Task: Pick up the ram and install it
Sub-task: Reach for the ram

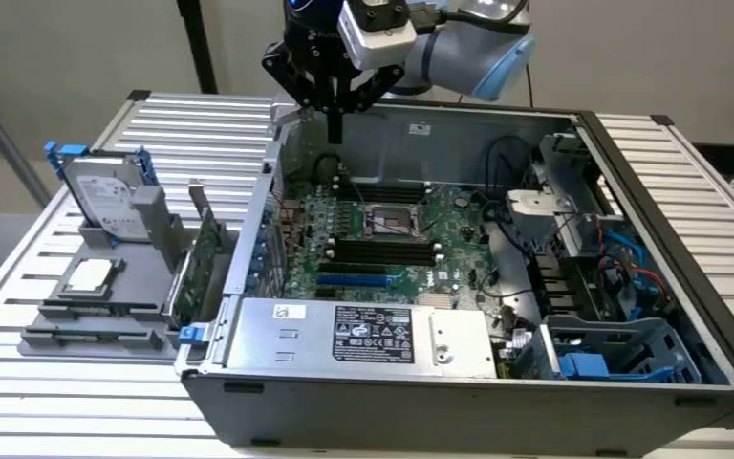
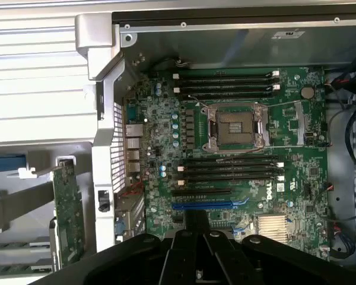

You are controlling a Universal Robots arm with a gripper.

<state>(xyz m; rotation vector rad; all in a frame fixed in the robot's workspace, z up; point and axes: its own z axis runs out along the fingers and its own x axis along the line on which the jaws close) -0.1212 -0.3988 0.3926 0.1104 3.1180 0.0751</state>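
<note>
1. Ram (image 2: 15, 244): we are taking a thin greenish strip for it, lying in the grey holder (image 1: 99, 337) outside the computer case (image 1: 380, 411) and just beyond the green expansion card (image 2: 68, 214). We are not making out its chips.
2. We are seeing that holder resting on the slatted white surface (image 1: 35, 392), to the exterior view's left of the case. It is also carrying a hard drive (image 1: 102, 196) standing upright and a square silver processor chip (image 1: 91, 275) lying flat.
3. We are finding the claw (image 1: 337, 134) hanging above the case's far corner on the exterior view's left. It is well apart from the ram and touching nothing.
4. We are reading the claw as clenched. Its fingertips are pressing together into one thin dark stem pointing straight down, and we are seeing nothing gripped between them.
5. From the wrist, we are looking past the claw (image 2: 196, 222) onto the green motherboard (image 2: 299, 178) lying inside the case.
6. We are noting the long black memory slots (image 2: 231, 169) running in two groups, one on either side of the open processor socket (image 2: 236, 127). The ram is not yet sitting in any of them.
7. We are also seeing a blue slot (image 2: 210, 205) lying just beside the nearer group.
</note>
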